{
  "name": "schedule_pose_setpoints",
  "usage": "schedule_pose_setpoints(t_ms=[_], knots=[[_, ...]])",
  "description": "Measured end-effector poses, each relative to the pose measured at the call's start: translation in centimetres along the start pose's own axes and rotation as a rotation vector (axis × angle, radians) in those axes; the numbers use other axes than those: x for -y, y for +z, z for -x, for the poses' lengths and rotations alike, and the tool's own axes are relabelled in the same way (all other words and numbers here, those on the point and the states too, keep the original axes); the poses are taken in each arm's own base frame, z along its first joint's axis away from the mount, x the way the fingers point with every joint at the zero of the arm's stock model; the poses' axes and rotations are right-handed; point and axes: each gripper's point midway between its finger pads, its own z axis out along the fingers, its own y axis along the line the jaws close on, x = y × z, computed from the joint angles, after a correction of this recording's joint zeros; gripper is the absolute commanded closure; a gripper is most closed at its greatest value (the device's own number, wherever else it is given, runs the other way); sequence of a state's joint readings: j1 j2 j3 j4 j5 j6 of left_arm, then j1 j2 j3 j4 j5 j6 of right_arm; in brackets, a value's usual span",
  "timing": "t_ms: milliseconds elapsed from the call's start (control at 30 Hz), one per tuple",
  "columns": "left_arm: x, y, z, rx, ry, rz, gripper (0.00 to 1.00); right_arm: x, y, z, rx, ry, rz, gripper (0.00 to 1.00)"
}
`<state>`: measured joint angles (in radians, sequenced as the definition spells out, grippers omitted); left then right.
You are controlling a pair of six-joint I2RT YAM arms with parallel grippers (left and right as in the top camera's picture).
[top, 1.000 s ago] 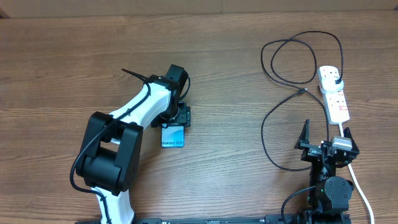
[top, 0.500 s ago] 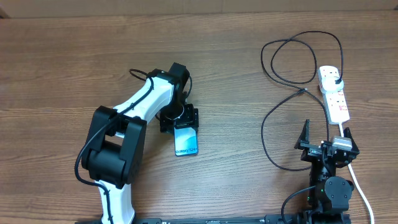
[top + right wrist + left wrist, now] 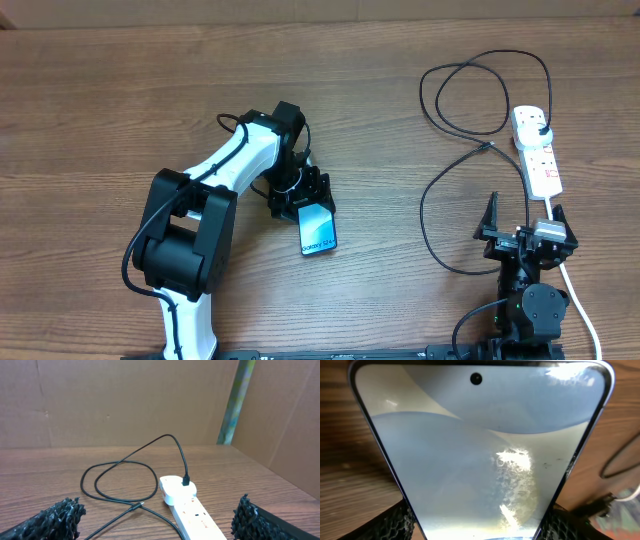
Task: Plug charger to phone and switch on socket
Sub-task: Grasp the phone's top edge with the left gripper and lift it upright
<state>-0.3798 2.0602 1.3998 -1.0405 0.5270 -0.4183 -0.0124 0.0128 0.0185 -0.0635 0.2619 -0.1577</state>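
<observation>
Two arms at the wooden table [image 3: 100, 100], and only one of them has hold of anything. We're calling the top of the overhead view 12 o'clock.

The left gripper [image 3: 303, 198] sits a bit left of the table's middle, its pincer clamped on the phone [image 3: 318, 229]. The phone sticks out toward 5 o'clock, screen up, light blue with the dark Galaxy text. In the left wrist view the phone [image 3: 480, 460] fills nearly everything, with the camera hole at 12 o'clock. The black mesh pads [image 3: 395, 522] press on its two long edges down in the bottom corners. We can't tell whether it's resting on the wood or held just off it.

The right gripper [image 3: 525, 228] is near the table's 5 o'clock edge, fingers spread apart with nothing between them. Its own camera agrees: the right gripper [image 3: 155, 522] is wide open.

The socket [image 3: 537, 150] lies near it at roughly 12 o'clock, well apart from the phone. The charger [image 3: 480, 90] has its black plug [image 3: 540, 122] seated in the strip's far end. Its cable loops out toward 10 o'clock and then swings down in a long arc at 9 o'clock of the right gripper. What looks like the connector tip [image 3: 487, 146] lies loose on the wood at 9 o'clock of the socket. The thick white lead [image 3: 578, 290] runs toward 6 o'clock past the right gripper. The red switches are too small for us to read.
</observation>
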Motion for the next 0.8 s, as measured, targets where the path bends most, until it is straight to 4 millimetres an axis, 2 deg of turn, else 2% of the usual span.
schedule_pose_setpoints(t_ms=[467, 800], knots=[[3.5, -0.4, -1.6, -0.08, 0.135, -0.21, 0.36, 0.0, 0.0, 0.0, 0.0, 0.0, 0.0, 0.0], [6.2, -1.4, -2.8, -0.138, 0.166, -0.388, 0.35, 0.0, 0.0, 0.0, 0.0, 0.0, 0.0, 0.0]])
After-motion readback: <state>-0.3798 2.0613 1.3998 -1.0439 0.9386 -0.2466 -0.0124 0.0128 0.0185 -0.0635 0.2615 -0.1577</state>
